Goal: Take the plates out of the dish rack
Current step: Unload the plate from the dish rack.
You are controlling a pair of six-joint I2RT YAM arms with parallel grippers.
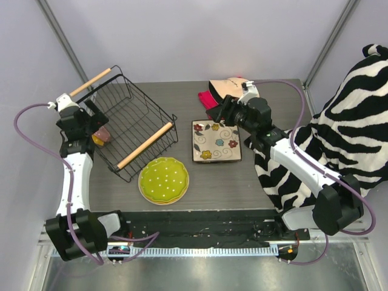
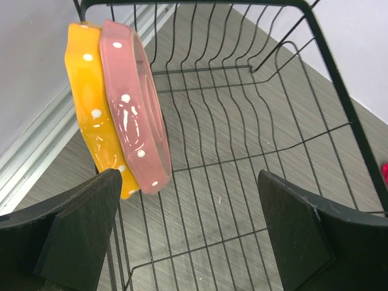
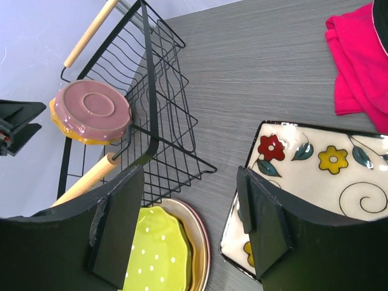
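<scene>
Pink plate (image 2: 136,109) leaned on orange plate (image 2: 91,103); lifting one, we feared other toppling. Left gripper (image 2: 188,188) wide open, right gripper (image 3: 188,182) partly; both empty.

Two plates (image 2: 136,103) in dish rack (image 1: 144,146), square plate (image 1: 216,141) to its right

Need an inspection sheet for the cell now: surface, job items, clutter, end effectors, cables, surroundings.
Surface: grey table, no spills seen.
Job's things: rack back left, orange plate and pink plate upright inside; green plate stacked on cream plate; square plate flat.
Clutter: pink cloth and cap at back.
Left end effector: open, at the racked plates.
Right end effector: open, above the square plate's far edge.
Cables: purple loop on each arm, no snag seen.
Surroundings: pale walls, zebra fabric at right.
</scene>
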